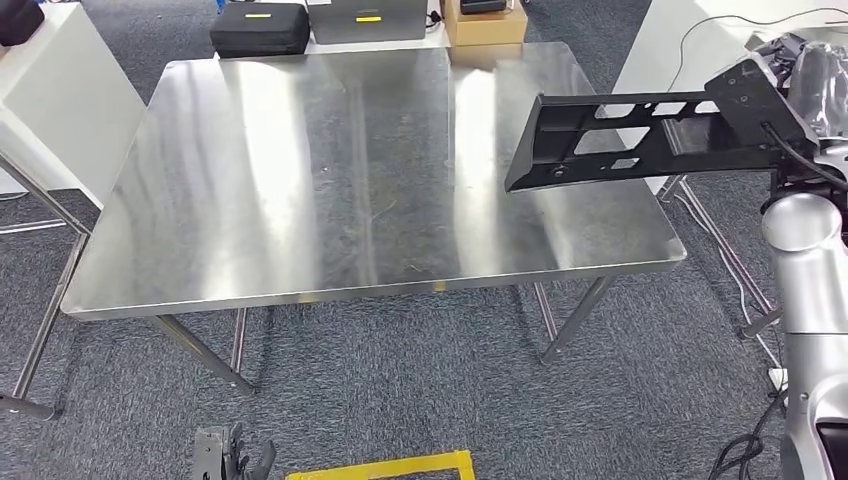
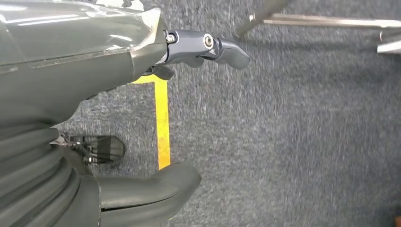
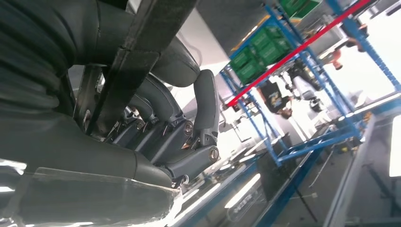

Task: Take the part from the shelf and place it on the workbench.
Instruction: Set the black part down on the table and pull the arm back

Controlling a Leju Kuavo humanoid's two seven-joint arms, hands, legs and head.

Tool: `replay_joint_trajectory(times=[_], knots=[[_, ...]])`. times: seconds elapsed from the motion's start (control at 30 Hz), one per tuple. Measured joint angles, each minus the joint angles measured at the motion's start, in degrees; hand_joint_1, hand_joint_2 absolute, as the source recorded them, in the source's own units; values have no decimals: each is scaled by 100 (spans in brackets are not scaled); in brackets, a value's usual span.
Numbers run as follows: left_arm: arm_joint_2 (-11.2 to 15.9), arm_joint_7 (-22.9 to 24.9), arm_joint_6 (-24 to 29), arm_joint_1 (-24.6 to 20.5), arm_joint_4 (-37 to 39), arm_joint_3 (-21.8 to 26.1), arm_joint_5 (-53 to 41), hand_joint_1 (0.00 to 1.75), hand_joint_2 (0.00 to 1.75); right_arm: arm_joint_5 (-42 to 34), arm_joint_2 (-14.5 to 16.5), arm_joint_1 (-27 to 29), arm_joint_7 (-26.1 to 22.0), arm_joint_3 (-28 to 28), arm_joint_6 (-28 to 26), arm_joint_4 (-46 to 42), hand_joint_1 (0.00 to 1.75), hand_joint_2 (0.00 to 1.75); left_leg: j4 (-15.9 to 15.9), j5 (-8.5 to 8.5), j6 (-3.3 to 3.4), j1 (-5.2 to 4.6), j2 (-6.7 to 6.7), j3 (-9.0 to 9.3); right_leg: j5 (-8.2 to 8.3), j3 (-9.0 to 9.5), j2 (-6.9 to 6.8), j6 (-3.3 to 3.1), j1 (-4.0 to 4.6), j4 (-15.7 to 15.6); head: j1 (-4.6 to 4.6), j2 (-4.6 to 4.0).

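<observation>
From the head view, the steel desk [image 1: 350,180] fills the middle, bare and reflective. The black part [image 1: 640,135], a long flat bracket with cut-outs, hangs in the air over the desk's 3 o'clock edge, lying roughly level with its free end pointing toward the desk's centre. The right hand [image 1: 770,95] holds it by the end nearest the robot, at 2 o'clock in the picture; carried flat like this, it looks ready to be lowered straight onto the steel. It is not yet touching the desk. Beyond the far edge, at 12 o'clock, sit a black case [image 1: 260,28] with a yellow label, a grey case [image 1: 368,20] with another, and a cardboard box [image 1: 484,22]; the writing is too small to read. A yellow floor tape [image 1: 385,467] runs at 6 o'clock, beside the left hand [image 1: 232,458].

In the left wrist view, the left hand [image 2: 198,49] hangs over grey carpet and the yellow tape, its fingers [image 2: 227,47] spread apart and holding nothing.

In the right wrist view, the fingers [image 3: 205,106] are wrapped round a black bar of the part [image 3: 142,52], gripping it. Blue racking [image 3: 302,85] with green bins [image 3: 260,52] stands behind; no lettering is legible.
</observation>
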Motion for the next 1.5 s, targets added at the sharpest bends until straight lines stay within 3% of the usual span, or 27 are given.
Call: replay_joint_trajectory(times=[0.07,0.13,0.17,0.2,0.23,0.3,0.37,0.4,0.63,0.8,0.87,0.97,1.03,1.1,1.17,1.2,1.27,1.3,1.33,1.37,1.43,1.5], knots=[[-1,-16,-4,-6,0,7,7,0,175,39,38,-87,0,30,0,77,175,175,-52,42,61,30,-89,43,-214,-230,176,-7,-24,465,26,0],[-3,-22,-7,-2,0,10,13,0,175,65,68,-141,0,55,-1,181,175,175,-53,45,82,24,-201,43,-508,-647,312,-23,-27,1291,49,0],[-4,-24,-7,9,0,10,13,0,175,78,88,-150,0,70,-2,240,175,175,-50,43,84,23,-260,45,-582,-815,334,-6,-30,1589,55,0],[-5,-24,-7,19,0,10,12,0,175,92,111,-154,-1,87,-4,294,175,175,-45,39,82,24,-320,48,-564,-884,343,31,-35,1672,58,0],[-7,-25,-7,27,0,10,11,0,175,110,133,-164,-4,104,-7,342,175,175,-33,31,72,28,-375,51,-451,-832,348,83,-44,1506,62,0],[-8,-25,-7,33,0,12,7,0,175,137,169,-207,-20,127,-12,413,175,175,22,-11,32,33,-474,48,-108,-483,367,181,-70,707,70,0],[-7,-24,-7,39,0,25,-2,0,175,149,205,-262,-38,148,-25,476,175,175,102,-67,-15,15,-550,12,87,-204,392,174,-77,126,74,0],[-5,-22,-5,48,0,39,-8,0,175,149,227,-279,-44,158,-34,508,175,175,128,-83,-18,5,-570,-8,102,-160,399,147,-73,39,75,0],[-1,-18,11,71,0,145,-35,0,175,172,405,-311,-58,175,-146,675,175,175,79,-86,10,6,-499,18,108,-161,457,111,-36,35,53,0],[12,2,-7,67,0,156,-53,0,175,249,509,-368,-64,175,-207,831,175,175,92,-119,10,3,-473,15,108,-163,477,38,-49,29,49,0],[23,2,-7,62,0,156,-85,0,175,267,545,-402,-68,175,-218,901,175,175,76,-128,52,-10,-466,13,137,-148,481,58,-57,17,38,0],[22,11,-3,46,0,156,-120,0,175,291,581,-468,-85,173,-238,994,175,175,-106,-98,143,2,-456,137,207,-155,474,139,-39,75,37,0],[17,28,5,34,0,158,-137,0,175,304,596,-530,-103,172,-254,1041,175,175,-185,-91,166,38,-437,241,49,-349,453,124,-38,402,56,0],[15,50,11,29,0,161,-151,0,175,310,605,-559,-124,171,-275,1082,175,175,-184,-111,169,46,-409,278,-213,-730,445,109,-49,1098,74,0],[5,72,13,38,1,163,-155,0,175,316,616,-530,-137,171,-292,1129,175,175,-171,-157,132,67,-396,327,-324,-1019,440,172,-86,1544,78,0],[0,82,13,41,2,163,-155,0,175,320,625,-513,-142,171,-297,1153,175,175,-156,-194,96,86,-394,361,-246,-1007,435,247,-115,1457,79,0],[-5,92,13,42,2,163,-155,0,175,329,639,-501,-149,170,-310,1184,175,175,-83,-306,-2,134,-395,432,108,-695,425,437,-195,728,82,0],[-2,95,14,38,2,164,-153,0,175,332,645,-502,-151,171,-321,1203,175,175,-29,-374,-59,149,-397,449,206,-544,432,480,-210,379,95,0],[2,97,16,34,2,165,-151,0,175,334,647,-504,-154,171,-333,1216,175,175,19,-440,-115,155,-398,440,245,-431,439,444,-206,161,107,0],[5,99,17,34,2,166,-147,0,175,335,652,-493,-155,168,-348,1228,175,175,57,-495,-160,153,-396,429,223,-392,447,353,-191,84,103,0],[11,103,21,34,2,168,-136,0,175,339,663,-459,-161,161,-371,1246,175,175,95,-560,-208,152,-390,425,148,-360,448,136,-166,135,81,0],[11,102,26,22,2,170,-126,0,175,342,675,-434,-176,155,-397,1258,175,175,338,-516,-246,160,-299,306,99,-284,443,31,-178,141,48,0]])
